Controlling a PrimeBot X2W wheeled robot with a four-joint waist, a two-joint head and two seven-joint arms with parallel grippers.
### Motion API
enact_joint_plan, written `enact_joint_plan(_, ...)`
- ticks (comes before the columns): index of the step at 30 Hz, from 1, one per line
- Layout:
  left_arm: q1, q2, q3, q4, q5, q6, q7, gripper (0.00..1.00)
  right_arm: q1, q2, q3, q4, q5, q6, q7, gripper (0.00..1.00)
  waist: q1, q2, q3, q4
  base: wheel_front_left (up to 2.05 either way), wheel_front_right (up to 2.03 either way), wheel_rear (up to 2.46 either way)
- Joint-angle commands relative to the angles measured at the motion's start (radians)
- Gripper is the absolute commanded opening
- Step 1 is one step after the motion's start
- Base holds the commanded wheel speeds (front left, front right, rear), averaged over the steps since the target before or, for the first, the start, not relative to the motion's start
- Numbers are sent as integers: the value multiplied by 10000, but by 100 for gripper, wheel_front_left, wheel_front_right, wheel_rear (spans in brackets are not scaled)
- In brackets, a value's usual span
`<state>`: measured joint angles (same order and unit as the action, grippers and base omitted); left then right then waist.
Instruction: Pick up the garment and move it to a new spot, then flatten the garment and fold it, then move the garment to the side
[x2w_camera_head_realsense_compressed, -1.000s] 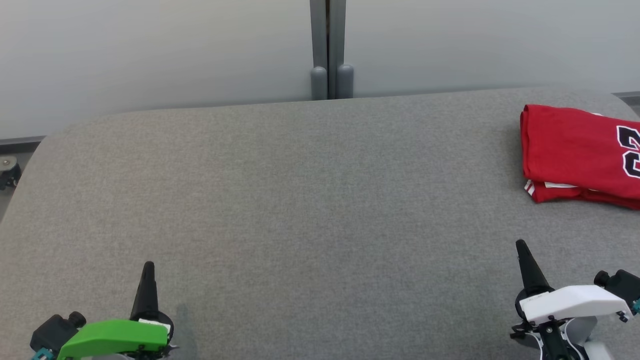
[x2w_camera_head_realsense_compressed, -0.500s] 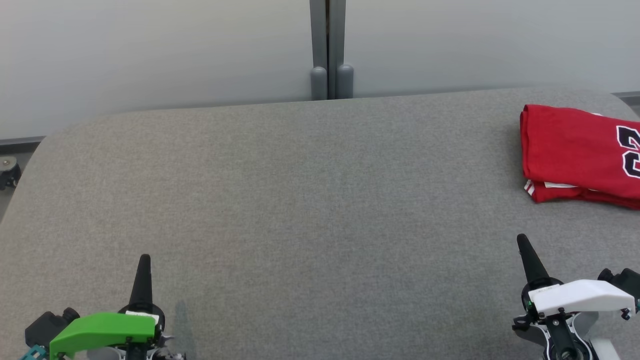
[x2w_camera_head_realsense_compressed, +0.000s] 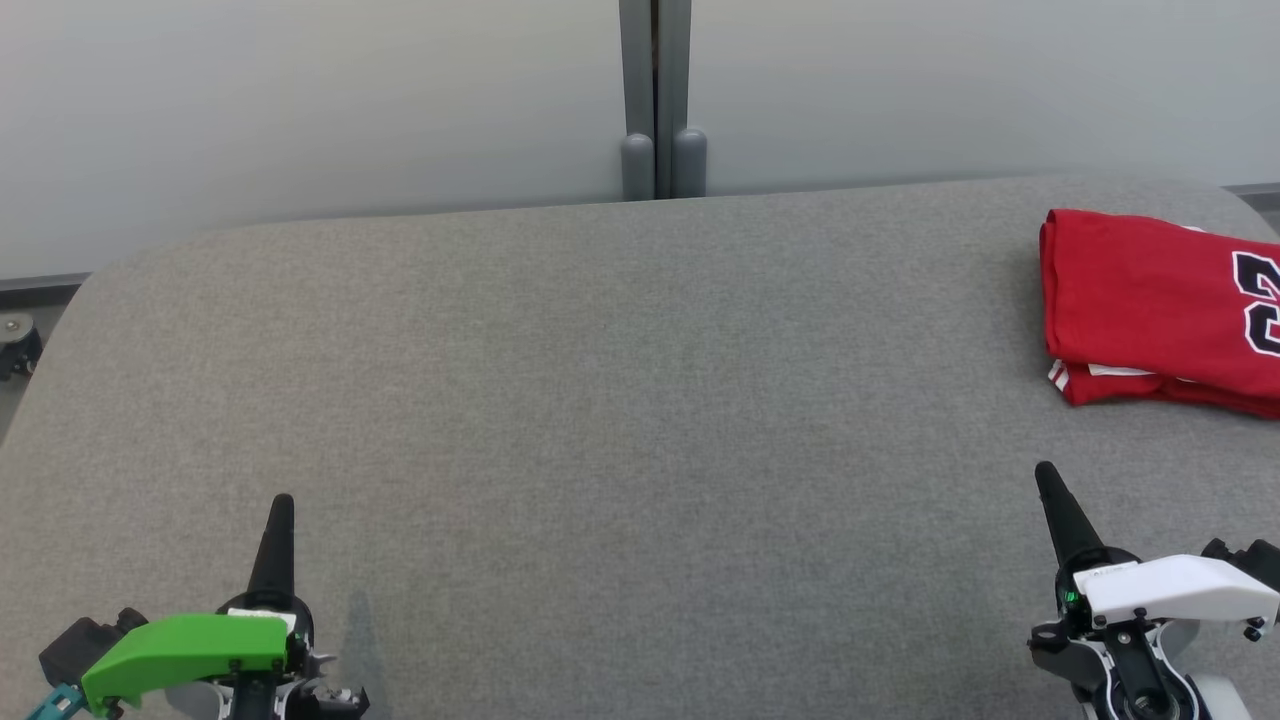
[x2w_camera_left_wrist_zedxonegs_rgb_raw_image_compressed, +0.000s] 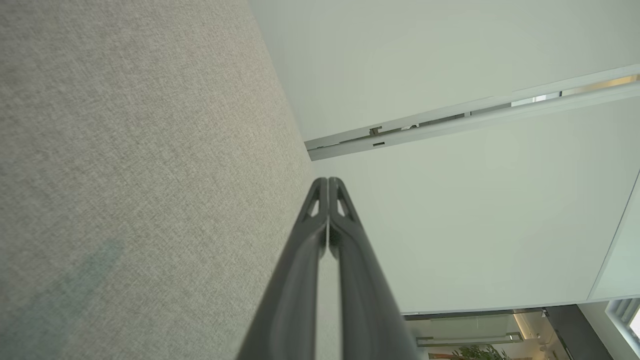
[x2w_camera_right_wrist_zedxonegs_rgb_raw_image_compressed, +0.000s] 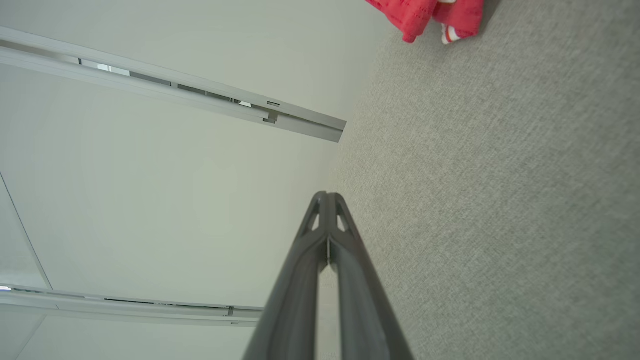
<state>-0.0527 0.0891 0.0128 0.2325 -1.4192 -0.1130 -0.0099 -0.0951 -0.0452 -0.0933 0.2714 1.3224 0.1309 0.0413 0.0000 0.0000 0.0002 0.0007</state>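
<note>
Viewing from the head: the folded red garment lies at the right edge of the grey padded surface (partly cut off by the frame). Left gripper at lower left and right gripper at lower right are both closed, empty and apart from it. Left wrist: fingers pressed together beside the grey surface. Right wrist: fingers together; a garment corner shows at the top.
</note>
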Motion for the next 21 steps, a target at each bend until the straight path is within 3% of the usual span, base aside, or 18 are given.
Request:
enact_joint_plan(1, -256, 108, 66, -83, -189, 29, 62, 0, -189, -56, -54, -97, 238, -1, 64, 0, 0, 0, 0, 0, 0, 0, 0)
enact_joint_plan(21, -489, 145, 236, -131, -1576, 55, 425, 0, -241, -69, -164, -156, 1792, -1, 475, 0, 0, 0, -6, -5, 0, 0, 0)
